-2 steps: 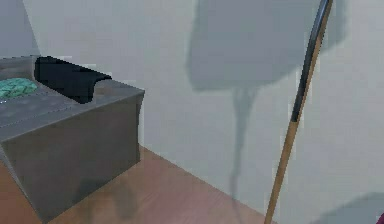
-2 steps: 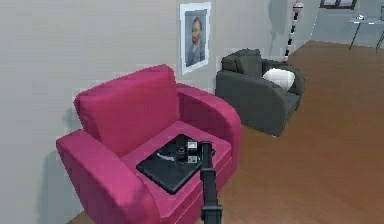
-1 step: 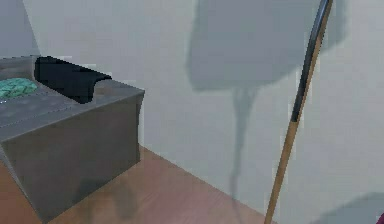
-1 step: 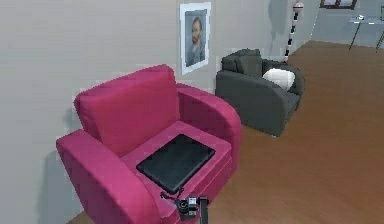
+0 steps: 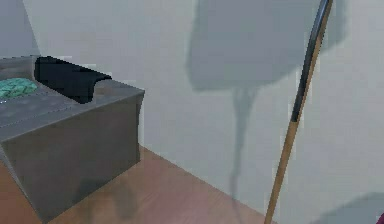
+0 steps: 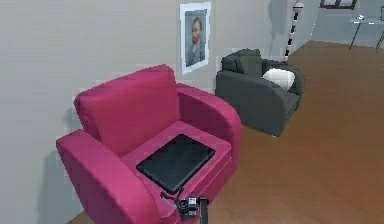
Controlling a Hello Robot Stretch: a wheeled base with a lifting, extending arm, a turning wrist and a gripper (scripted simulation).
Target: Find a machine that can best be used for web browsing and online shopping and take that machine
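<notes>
A wooden floor (image 6: 330, 120) runs along a pale wall (image 6: 60, 50), and against that wall stands a pink armchair (image 6: 120, 110); a flat, dark laptop (image 6: 177, 160) lies on its seat, toward the front. The gripper (image 6: 190, 206) shows at the pink armchair's front edge, near the laptop; I cannot tell whether it holds anything. Beyond the pink armchair stands a grey armchair (image 6: 250, 95) with a white cushion (image 6: 279, 78); a portrait (image 6: 195, 37) hangs on the wall above and between them.
</notes>
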